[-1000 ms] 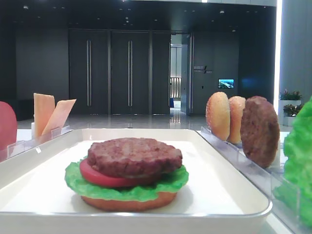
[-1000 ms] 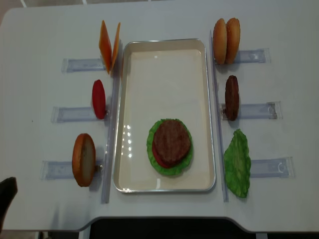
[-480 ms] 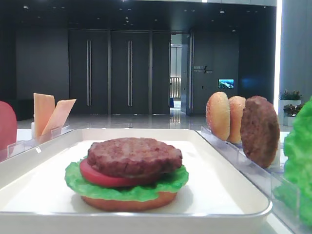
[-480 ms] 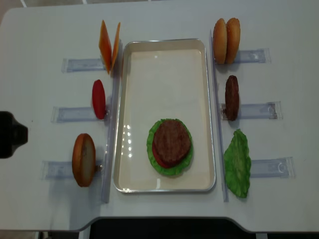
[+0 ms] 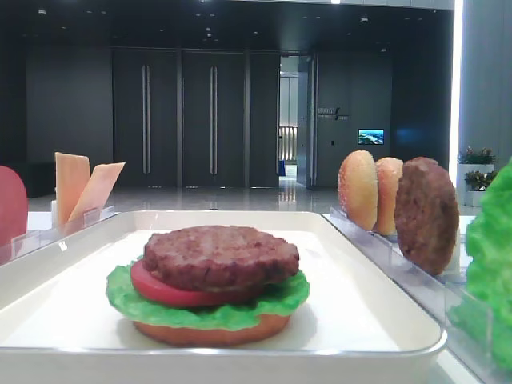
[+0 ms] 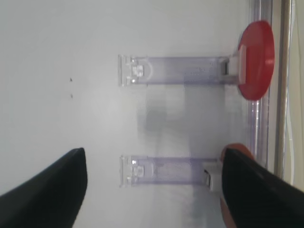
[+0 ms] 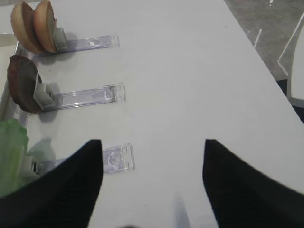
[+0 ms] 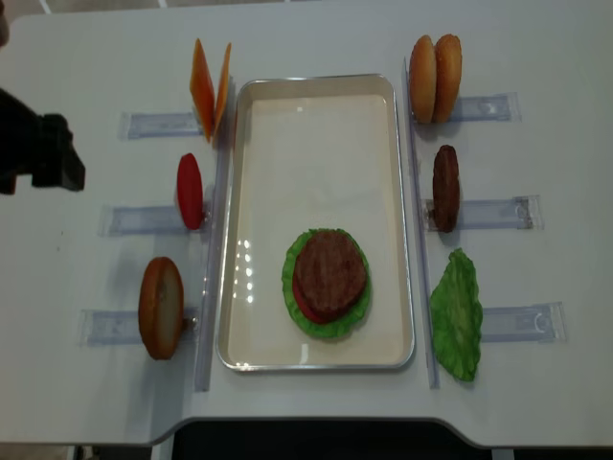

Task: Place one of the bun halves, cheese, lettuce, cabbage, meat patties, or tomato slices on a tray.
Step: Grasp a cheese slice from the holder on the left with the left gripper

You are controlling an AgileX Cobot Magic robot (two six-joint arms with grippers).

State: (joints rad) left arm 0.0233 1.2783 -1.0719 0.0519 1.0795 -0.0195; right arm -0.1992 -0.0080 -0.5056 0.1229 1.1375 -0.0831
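Observation:
The white tray (image 8: 316, 125) holds a stack (image 8: 329, 273) of bun half, lettuce, tomato slice and meat patty on top (image 5: 220, 256). Left of the tray, two cheese slices (image 8: 209, 86), a tomato slice (image 8: 190, 190) and a bun half (image 8: 161, 307) stand in racks. On the right stand two bun halves (image 8: 436, 77), a patty (image 8: 445, 187) and lettuce (image 8: 457, 314). No cabbage is in view. My left gripper (image 6: 153, 159) is open about level with the cheese and tomato racks, its arm (image 8: 43, 153) at the table's left edge. My right gripper (image 7: 152, 142) is open over bare table.
Clear slotted racks (image 8: 153, 125) lie flat on both sides of the tray, with long clear strips (image 8: 215, 259) along its edges. The right wrist view shows the table's right edge (image 7: 256, 61) and floor beyond it.
My left arm has moved from the near left corner away along the table's left edge, to about level with the cheese and tomato racks. The food has not moved.

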